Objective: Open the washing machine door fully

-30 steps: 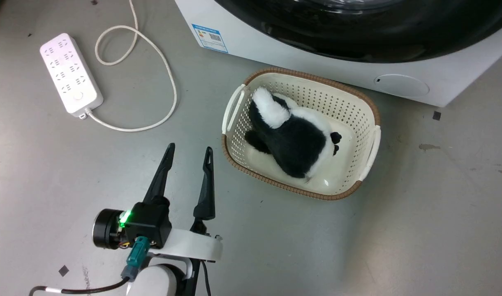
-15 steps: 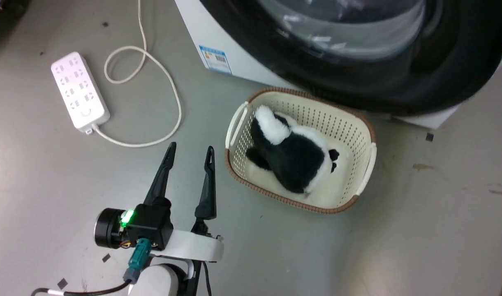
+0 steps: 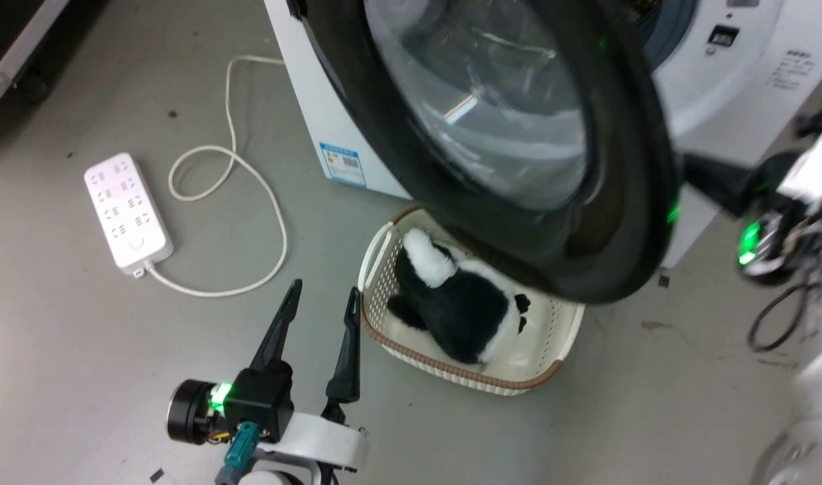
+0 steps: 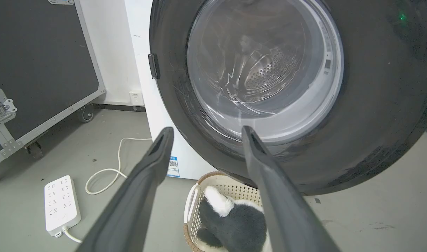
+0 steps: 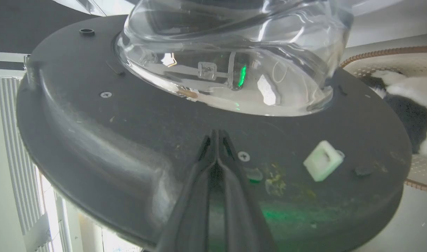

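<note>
White washing machine [image 3: 713, 87] sits far right. The washing machine door [image 3: 619, 222], hinged on its left, is swung out over the far edge of the laundry basket [image 3: 564, 333]. A second ago it lay close against the machine front; the head camera has also tilted up since.

Right gripper [image 5: 215, 134]: jaws pressed together, holding nothing, tips at the door's black inner rim just below the glass bowl. Can't confirm contact.

Black-and-white plush toy [image 3: 451, 310] in the basket. Power strip [image 3: 128, 212] on the floor, left.

Left gripper [image 3: 324, 288]: jaws wide apart, empty, near-left of the basket, unchanged.

Right wrist view adds a white latch block [image 5: 323, 161] on the rim. Left wrist view adds a black flight case [image 4: 35, 52] far left.
</note>
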You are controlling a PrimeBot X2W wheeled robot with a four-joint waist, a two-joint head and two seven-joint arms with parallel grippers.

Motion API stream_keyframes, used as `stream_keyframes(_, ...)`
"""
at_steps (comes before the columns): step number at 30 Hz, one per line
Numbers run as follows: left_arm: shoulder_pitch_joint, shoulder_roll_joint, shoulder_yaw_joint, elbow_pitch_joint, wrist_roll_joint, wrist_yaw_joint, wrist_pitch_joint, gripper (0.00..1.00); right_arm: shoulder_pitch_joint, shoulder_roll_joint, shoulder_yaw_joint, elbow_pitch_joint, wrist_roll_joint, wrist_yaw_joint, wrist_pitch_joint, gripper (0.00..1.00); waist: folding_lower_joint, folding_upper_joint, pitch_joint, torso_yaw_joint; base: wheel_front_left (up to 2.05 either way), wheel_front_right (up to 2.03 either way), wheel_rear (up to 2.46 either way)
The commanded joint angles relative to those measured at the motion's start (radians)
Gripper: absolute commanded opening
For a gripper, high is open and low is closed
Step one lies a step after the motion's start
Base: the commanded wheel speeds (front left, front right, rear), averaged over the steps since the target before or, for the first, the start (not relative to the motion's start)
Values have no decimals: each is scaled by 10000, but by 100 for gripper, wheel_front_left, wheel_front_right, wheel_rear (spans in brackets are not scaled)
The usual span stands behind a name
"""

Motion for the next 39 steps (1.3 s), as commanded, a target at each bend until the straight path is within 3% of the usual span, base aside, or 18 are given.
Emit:
stream_keyframes(1,143,8,-19,26,73,-43,-53,100,421,75,388,72,407,10,-138,0,2,0,-173,-85,0,0,0)
stream_keyframes(9,351,8,-5,58,100,-133,-53,100,1712,76,2930,49,2614,10,-1065,0,2,0,-495,-79,0,0,0)
stream_keyframes(20,865,8,102,134,98,-219,-53,100,3263,77,6859,-1090,5220,10,-2260,0,2,0,-793,0,0,0,0)
stream_keyframes(27,882,8,320,81,72,-269,-53,100,3496,77,7808,-1397,5575,10,-3324,0,2,0,-880,-7,0,0,0)
stream_keyframes(29,893,8,399,49,59,-266,-53,100,3492,68,7698,-1442,5276,10,-3820,100,2,0,-940,-98,0,0,0)
stream_keyframes(35,931,8,697,-97,-110,-311,-53,100,3758,-638,7183,-2373,3629,10,-5881,100,2,0,-1225,-589,0,0,0)
stream_keyframes(36,987,20,1024,-162,-231,-409,-53,100,4039,-1134,7341,-3301,1972,10,-7567,100,2,0,-1391,-996,0,0,0)
stream_keyframes(39,987,108,1292,-112,-225,-590,-53,100,4519,-1576,7487,-4232,566,10,-9269,100,2,0,-1573,-1332,0,0,0)
